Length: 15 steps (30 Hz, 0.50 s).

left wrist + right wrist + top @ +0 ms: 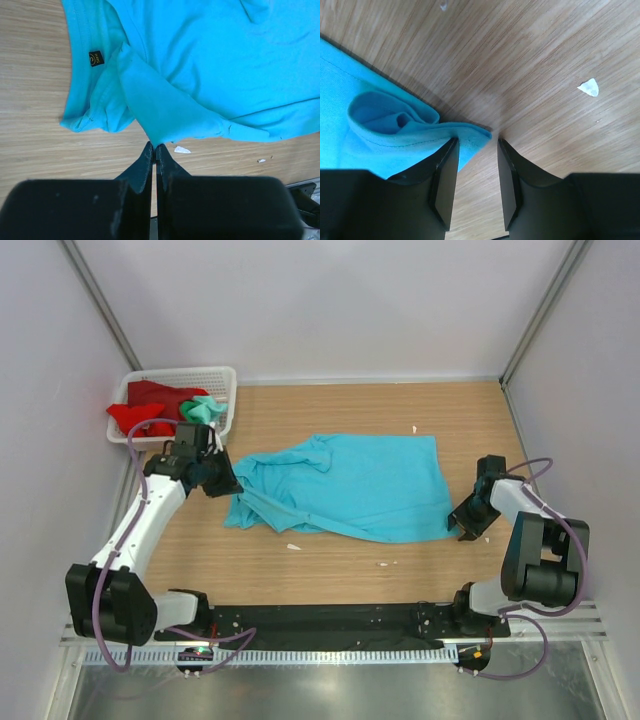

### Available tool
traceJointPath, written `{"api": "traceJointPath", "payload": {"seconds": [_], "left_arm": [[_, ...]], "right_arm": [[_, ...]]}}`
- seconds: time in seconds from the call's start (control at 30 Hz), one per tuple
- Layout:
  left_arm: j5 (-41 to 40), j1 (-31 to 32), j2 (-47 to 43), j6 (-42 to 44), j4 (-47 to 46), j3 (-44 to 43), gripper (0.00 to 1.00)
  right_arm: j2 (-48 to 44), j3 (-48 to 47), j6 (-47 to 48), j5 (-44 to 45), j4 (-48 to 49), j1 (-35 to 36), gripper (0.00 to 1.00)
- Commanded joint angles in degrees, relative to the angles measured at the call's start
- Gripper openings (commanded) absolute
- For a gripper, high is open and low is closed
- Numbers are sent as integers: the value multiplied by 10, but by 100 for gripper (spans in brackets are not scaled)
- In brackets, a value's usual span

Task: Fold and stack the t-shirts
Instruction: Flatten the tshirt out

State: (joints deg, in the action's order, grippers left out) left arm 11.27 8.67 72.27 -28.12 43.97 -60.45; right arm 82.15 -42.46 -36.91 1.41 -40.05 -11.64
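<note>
- We find the basket [227,376] in the far left corner of the desk [340,565].
- Bunched t-shirts [160,408] lie in the basket, one spilling over its left rim.
- The spread t-shirt [360,485] lies on the middle of the desk, its left end bunched and lifted, collar end to the left, hem to the right.
- The left arm [145,515] reaches up the left side. The left jaws meet the spread t-shirt's left edge, just near of the basket.
- The right arm [525,515] stands at the right. The right jaws sit at the spread t-shirt's near right corner, that corner lying between them.
- Small scraps [293,546] lie on the desk near of the spread t-shirt, and one more lies beyond its far right corner.
</note>
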Motion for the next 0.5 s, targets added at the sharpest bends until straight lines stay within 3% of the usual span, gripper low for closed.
{"api": "traceJointPath", "payload": {"seconds": [0.0, 0.1, 0.17, 0.2, 0.23, 0.27, 0.47], "left_arm": [[21, 2, 6, 19, -5, -17, 0], [30, 2, 9, 22, -6, -19, 0], [31, 2, 3, 23, -11, -20, 0], [31, 2, 2, 21, -12, -20, 0], [30, 2, 0, 19, -15, -22, 0], [31, 2, -3, 17, -17, -23, 0], [24, 2, -29, -6, -65, -49, 0]], "right_arm": [[17, -8, 2, 17, 24, -1, 43], [29, -6, 3, 19, 23, -1, 41], [35, -4, 0, 18, 30, -1, 32], [42, -2, -2, 16, 36, 0, 25], [46, -3, -3, 15, 48, 0, 9], [50, -3, -3, 14, 53, 1, 2], [69, -118, 3, 42, 16, 43, 1]]}}
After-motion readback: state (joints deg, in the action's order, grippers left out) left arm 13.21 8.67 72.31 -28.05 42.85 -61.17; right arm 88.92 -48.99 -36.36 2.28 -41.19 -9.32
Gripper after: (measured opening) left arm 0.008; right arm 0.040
